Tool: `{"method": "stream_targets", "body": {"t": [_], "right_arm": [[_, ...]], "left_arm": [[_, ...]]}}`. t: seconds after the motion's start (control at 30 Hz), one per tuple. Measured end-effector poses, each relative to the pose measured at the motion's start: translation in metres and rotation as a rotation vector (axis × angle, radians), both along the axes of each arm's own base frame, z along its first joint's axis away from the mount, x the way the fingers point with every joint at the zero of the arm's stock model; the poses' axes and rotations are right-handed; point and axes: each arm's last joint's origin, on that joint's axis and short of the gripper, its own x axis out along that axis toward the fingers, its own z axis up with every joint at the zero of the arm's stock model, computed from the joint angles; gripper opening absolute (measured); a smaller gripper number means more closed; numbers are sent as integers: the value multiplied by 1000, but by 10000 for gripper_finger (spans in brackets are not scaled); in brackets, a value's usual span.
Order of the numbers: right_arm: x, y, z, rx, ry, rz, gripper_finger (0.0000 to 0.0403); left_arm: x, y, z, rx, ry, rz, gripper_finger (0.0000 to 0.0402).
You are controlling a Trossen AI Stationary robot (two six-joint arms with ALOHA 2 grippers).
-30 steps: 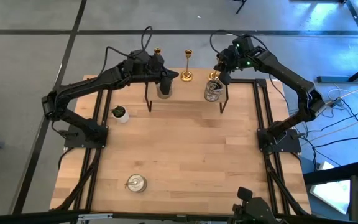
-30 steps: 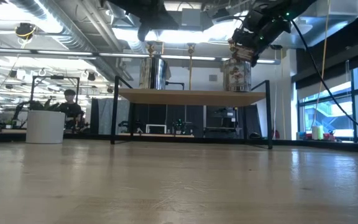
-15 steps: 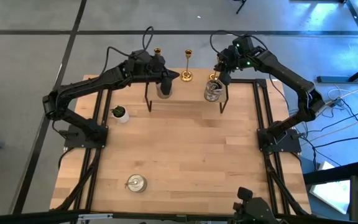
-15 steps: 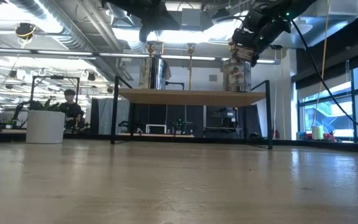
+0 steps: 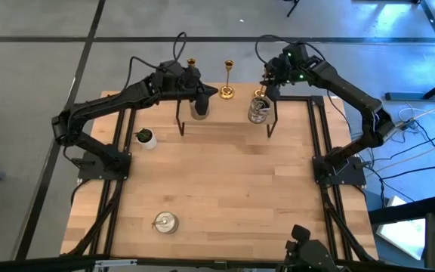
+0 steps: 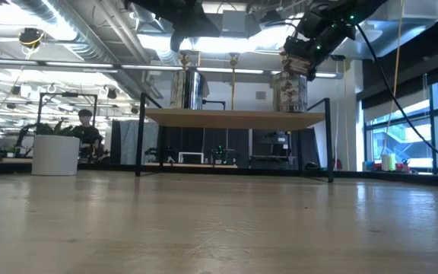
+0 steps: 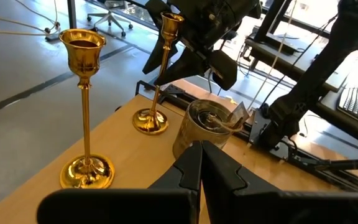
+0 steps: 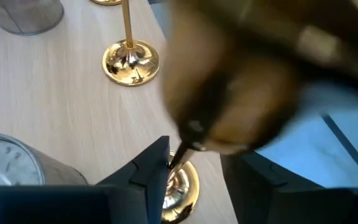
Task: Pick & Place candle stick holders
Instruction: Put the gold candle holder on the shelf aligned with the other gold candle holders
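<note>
Overhead and level views of a wooden bench [image 5: 225, 181] with a raised shelf [image 6: 234, 116] across its far edge, in the upper centre of the overhead frame.

Left gripper [image 5: 208, 92]: hovers over the shelf's left part, jaws closed and empty, above a squat silvery-glass holder [image 5: 199, 106] that stands on the shelf. In the left wrist view the closed fingers [image 7: 199, 167] point toward two brass holders [image 7: 87, 112] [image 7: 160, 74], both upright on the board.

Right gripper [image 5: 266, 85]: at the shelf's right end, upper right of centre, around the stem of the right-hand one of these two brass holders [image 5: 260, 94]. In the right wrist view the jaws stand partly open on either side of this holder's slim stem, with one finger [image 8: 146, 167] close beside the stem; its round base [image 8: 178, 186] rests on the wood. Whether the fingers touch the stem cannot be told.

Beside this holder, touching or nearly so, stands a second silvery-glass holder [image 5: 257, 112]. A third silvery-glass holder [image 5: 165, 222] lies alone at the lower left of the bench, well apart from the shelf.

A small white pot with a green plant [image 5: 146, 138] stands at the left of the bench, below the left arm. In the level view a person [image 6: 87, 129] sits in the room at far left.
</note>
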Motion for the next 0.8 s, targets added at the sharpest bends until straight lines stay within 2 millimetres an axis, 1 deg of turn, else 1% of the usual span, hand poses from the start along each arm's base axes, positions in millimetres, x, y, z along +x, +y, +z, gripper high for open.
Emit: {"method": "stream_targets", "body": {"t": [0.43,0.8], "right_arm": [[1,-1,2,22,-37,-41,163],[0,0,1,48,-36,-58,185]], "left_arm": [[0,0,0,1,0,0,2],[0,0,0,1,0,0,2]]}}
